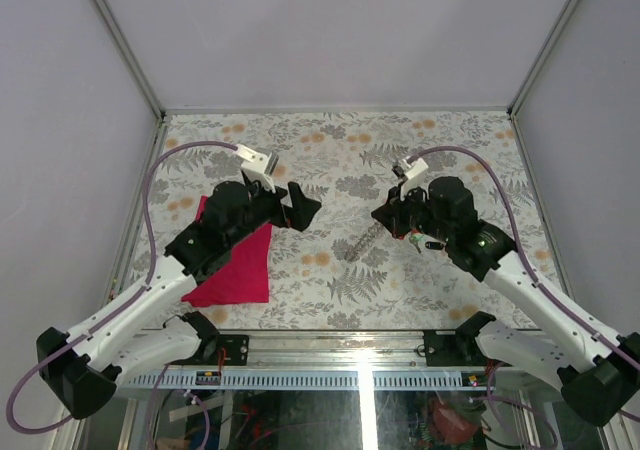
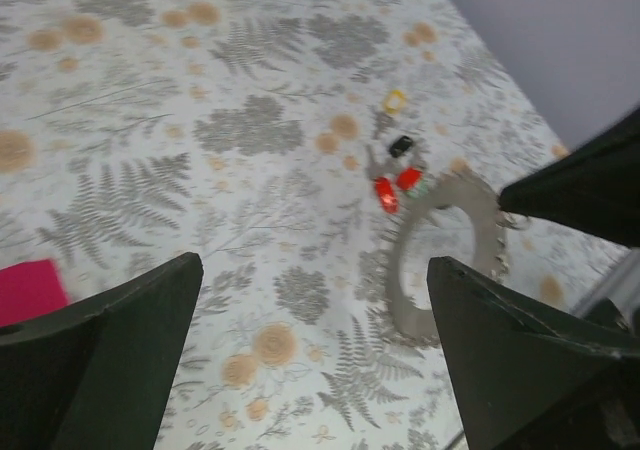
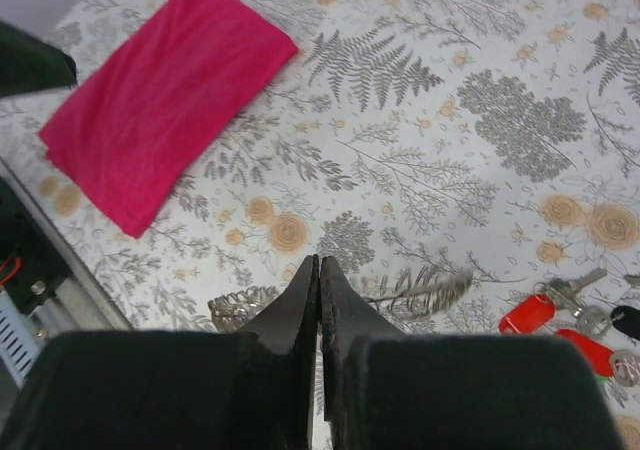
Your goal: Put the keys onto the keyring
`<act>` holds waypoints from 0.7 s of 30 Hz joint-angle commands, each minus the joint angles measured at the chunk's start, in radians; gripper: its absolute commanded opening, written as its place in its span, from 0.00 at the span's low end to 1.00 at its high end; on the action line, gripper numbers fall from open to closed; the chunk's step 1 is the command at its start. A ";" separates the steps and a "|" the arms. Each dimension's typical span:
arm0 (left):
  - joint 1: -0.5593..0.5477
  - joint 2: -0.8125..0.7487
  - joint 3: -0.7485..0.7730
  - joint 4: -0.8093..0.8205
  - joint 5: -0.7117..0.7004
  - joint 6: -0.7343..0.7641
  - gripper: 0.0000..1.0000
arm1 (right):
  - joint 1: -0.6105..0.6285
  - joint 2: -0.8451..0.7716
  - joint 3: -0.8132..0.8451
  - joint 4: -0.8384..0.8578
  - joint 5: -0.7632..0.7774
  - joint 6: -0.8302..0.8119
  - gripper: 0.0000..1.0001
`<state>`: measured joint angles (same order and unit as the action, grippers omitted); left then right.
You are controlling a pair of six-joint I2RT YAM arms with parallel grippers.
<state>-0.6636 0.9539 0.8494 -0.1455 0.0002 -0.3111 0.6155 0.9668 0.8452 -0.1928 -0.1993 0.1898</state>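
Floral-printed surface point(image 1: 330, 150); we list what it carries. Item one: magenta cloth point(image 3: 165, 90), folded flat at the left side, well apart from the work. Item two: the keyring point(image 2: 400, 280), a silvery, fuzzy chain loop right of centre, its lower end hanging above the surface and its upper end at the tip of the right pincer point(image 3: 319, 265). That pincer is pressed fully together. The chain runs out to both sides from under its tips, so we take it as clamped on the keyring, though the contact itself is hidden. Item three: the keys point(image 2: 385, 195), two red-headed and one greenish, lying on the surface below, apart from the hanging loop, with a black-headed one and a yellow one near them but apart from the chain. None is threaded. Item four: the left pincer point(image 2: 312, 265), spread wide apart, holding nothing, hovering above the surface and facing the loop. Hazards, in our judgement:
- The fine chain may slide out of the closed tips, since little of it is caught, and the loop would collapse flat.
- The broad left fingers dwarf the keys, so a low approach could scatter them.
- A pinch on a plastic head could flick it away.
- Both pincers working one small spot could knock together.
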 commanded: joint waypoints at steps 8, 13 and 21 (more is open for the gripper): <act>-0.225 -0.049 -0.080 0.339 0.077 0.066 0.92 | 0.010 -0.187 -0.015 0.153 -0.189 0.144 0.00; -0.324 -0.049 -0.115 0.409 0.007 0.113 0.88 | 0.010 -0.223 -0.004 0.200 -0.236 0.189 0.00; -0.331 -0.079 -0.120 0.435 0.010 0.116 0.71 | 0.010 -0.265 -0.013 0.266 -0.322 0.212 0.00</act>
<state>-0.9886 0.9016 0.7212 0.1875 0.0280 -0.2207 0.6167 0.7345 0.8200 -0.0586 -0.4477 0.3706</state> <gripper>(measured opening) 0.737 0.011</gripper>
